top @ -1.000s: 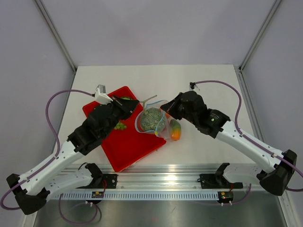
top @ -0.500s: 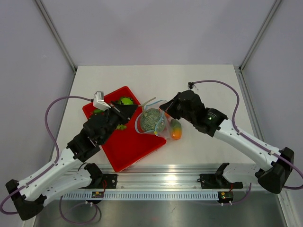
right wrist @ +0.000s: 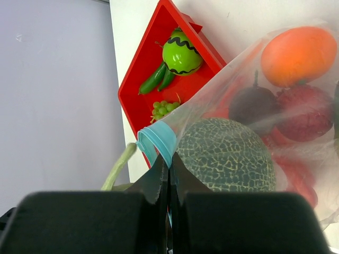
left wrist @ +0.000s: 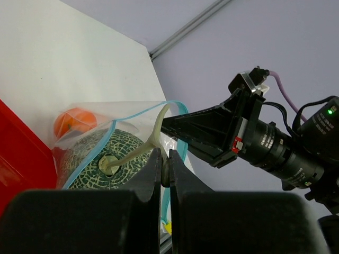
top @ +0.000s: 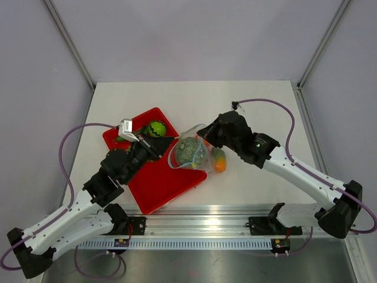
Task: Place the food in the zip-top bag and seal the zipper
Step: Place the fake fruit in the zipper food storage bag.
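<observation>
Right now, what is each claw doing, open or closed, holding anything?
Left claw: closed, pinching the stem of the netted melon.
Right claw: closed on the blue strip of the bag.

Both arms reach inward, left gripper [top: 167,141] facing right gripper [top: 201,134], left pinching the melon's stem, right pinching the zipper [right wrist: 156,142] tight

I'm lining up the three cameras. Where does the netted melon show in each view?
Top external: the melon sits at centre, inside the bag, just right of the red tray.
Left wrist: the melon is lower left; the tray shows at the left edge.
Right wrist: the melon is lower centre; the tray is upper left.
Shared landmark: the red tray.
</observation>
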Action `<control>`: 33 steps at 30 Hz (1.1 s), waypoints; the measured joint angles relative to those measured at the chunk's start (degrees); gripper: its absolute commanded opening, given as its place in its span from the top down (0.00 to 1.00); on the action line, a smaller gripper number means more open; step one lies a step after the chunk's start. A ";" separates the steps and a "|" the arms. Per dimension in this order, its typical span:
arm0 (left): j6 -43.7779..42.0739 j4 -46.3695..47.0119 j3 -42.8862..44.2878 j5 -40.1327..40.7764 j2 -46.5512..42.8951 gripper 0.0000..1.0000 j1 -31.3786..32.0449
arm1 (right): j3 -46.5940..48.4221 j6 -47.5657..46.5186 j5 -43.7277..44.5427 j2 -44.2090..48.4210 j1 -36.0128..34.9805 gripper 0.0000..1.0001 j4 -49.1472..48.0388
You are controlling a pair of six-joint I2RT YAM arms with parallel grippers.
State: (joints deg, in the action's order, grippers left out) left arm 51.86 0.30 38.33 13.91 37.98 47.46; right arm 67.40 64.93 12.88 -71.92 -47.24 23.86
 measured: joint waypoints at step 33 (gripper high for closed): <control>-5.40 -8.44 12.09 -1.92 23.89 0.34 2.95 | 0.13 -1.20 -1.46 -0.13 0.00 1.00 0.31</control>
State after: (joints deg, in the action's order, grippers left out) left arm 46.46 -8.14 50.41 11.99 61.87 50.41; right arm 67.53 63.72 11.42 -72.05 -47.24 24.16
